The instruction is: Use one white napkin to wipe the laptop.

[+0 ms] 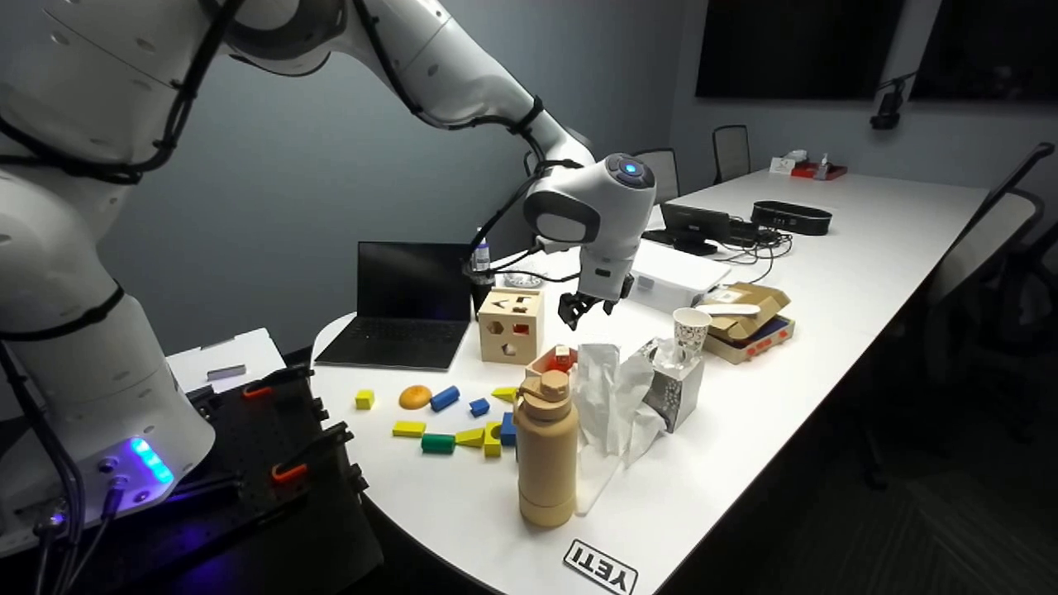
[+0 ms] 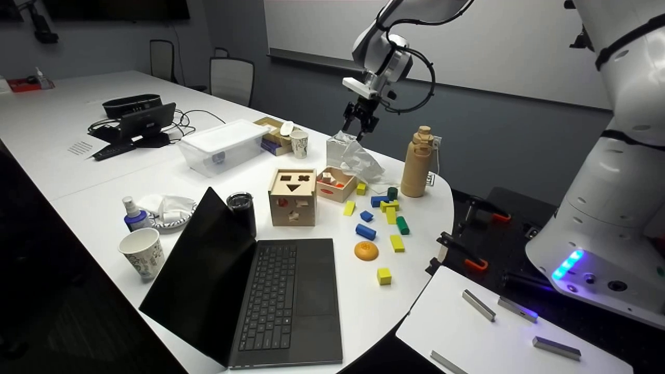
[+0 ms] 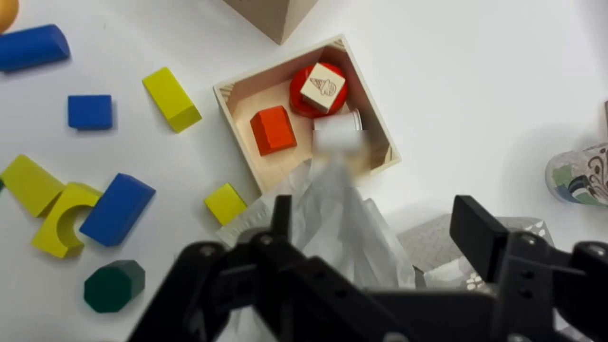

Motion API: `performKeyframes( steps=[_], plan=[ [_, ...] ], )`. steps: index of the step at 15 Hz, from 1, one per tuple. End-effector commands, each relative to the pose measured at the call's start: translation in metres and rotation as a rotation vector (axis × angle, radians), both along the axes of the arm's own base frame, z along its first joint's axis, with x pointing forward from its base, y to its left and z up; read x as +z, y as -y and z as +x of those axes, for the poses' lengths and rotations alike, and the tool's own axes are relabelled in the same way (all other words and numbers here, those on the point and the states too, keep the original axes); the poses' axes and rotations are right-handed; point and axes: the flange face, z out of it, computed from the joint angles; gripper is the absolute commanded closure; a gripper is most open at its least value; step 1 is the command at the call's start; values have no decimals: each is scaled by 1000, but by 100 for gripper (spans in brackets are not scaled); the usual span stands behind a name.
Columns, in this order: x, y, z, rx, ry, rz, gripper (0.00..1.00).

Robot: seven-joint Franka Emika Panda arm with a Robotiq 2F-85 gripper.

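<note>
While the gripper [image 3: 373, 203], spread wide, hung above the counter [image 1: 463, 512], the white napkin [image 1: 605, 405] stood crumpled just left of the patterned tissue box [image 1: 678, 395] in an exterior view, with the tan insulated bottle [image 1: 547, 454] to its near left. The dark laptop [image 1: 409, 302] sat unfolded at the far left of the counter there, well apart from the napkin, a wooden shape-sorting cube [image 1: 510, 337] just beside it and colored blocks [image 1: 445, 398] scattered nearer.

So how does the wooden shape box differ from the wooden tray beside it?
The shape box stands tall; the tray is shallow. The shape box has a top with cutouts; the tray is open, holding small pieces. Both are pale wood, on the white table.
</note>
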Motion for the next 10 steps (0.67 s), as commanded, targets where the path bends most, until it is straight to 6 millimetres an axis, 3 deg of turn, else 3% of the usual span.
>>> performKeyframes(
  steps=[1, 6, 10],
  plan=[
    [45, -30, -8, 30, 29, 95, 0],
    [91, -84, -14, 115, 45, 167, 0],
    [109, -121, -23, 169, 42, 197, 0]
  ],
)
